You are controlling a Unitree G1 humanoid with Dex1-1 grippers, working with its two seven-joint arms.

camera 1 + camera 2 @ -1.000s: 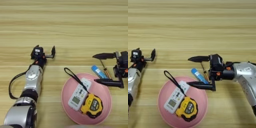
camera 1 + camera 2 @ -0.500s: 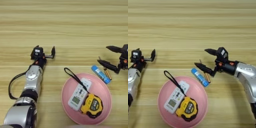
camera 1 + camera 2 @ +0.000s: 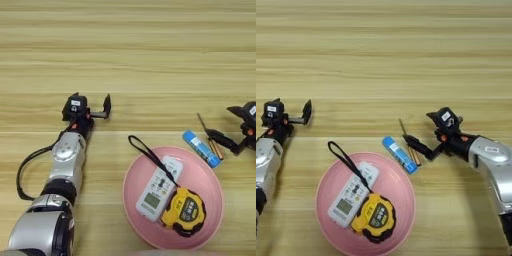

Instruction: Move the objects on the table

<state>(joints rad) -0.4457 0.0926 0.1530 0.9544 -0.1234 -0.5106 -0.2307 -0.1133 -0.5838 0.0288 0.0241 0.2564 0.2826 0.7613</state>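
Note:
A pink plate (image 3: pixel 322 186) sits near the front of the table (image 3: pixel 150 60). In it lie the white remote (image 3: pixel 352 194) and the yellow-and-black tape measure (image 3: pixel 375 217), whose black strap (image 3: pixel 342 156) hangs over the rim. A blue tube (image 3: pixel 400 155) and a thin brown stick (image 3: pixel 406 138) lie on the wood just right of the plate. My right gripper (image 3: pixel 424 131) is open just right of them, holding nothing, with its lower finger tip near the stick. My left gripper (image 3: pixel 92 106) rests open on the left and holds nothing.
My left forearm (image 3: pixel 65 165) with its black cable runs from the front left corner up to the gripper. My right forearm (image 3: pixel 491 160) comes in from the right edge. Bare plank surface lies beyond both grippers.
My right gripper has drawn back to the right, from above the blue tube at the plate's rim to beside it. The tube and stick stay on the table. The left arm is still.

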